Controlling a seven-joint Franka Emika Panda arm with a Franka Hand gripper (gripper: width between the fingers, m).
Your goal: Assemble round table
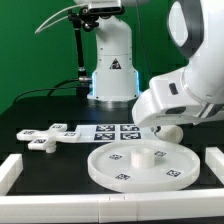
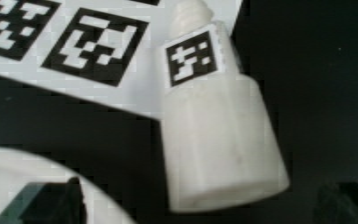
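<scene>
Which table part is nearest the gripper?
The cylinder leg, lying on its side at the marker board edge, directly under the open gripper. The round disc and cross-shaped base lie off to the sides.

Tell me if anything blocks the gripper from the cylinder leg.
Nothing visible does. The cylinder leg lies bare below the open gripper, its tagged end by the marker board, the round disc beside it.

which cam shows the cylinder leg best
Wrist view: the leg lies full length by the marker board's edge, with its tag facing the camera. In the exterior view the arm hangs over that spot and hides part of it.
</scene>
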